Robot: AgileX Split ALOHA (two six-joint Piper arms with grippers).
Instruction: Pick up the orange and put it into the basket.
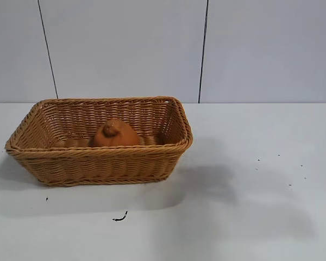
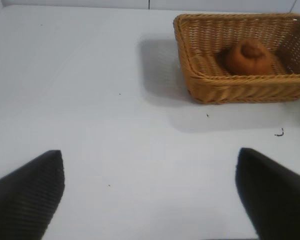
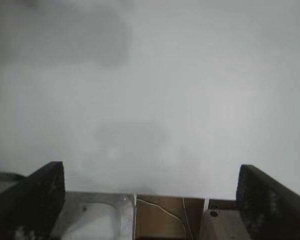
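The dull-orange orange with its small knob on top lies inside the tan wicker basket, which stands on the white table at the left. Both also show in the left wrist view: the orange rests in the basket, far from my left gripper. The left gripper is open and empty above bare table. My right gripper is open and empty over the table's edge. Neither gripper shows in the exterior view.
White table with small dark specks and a curved black mark in front of the basket. A grey panelled wall stands behind. The right wrist view shows metal brackets and wires beneath the table's edge.
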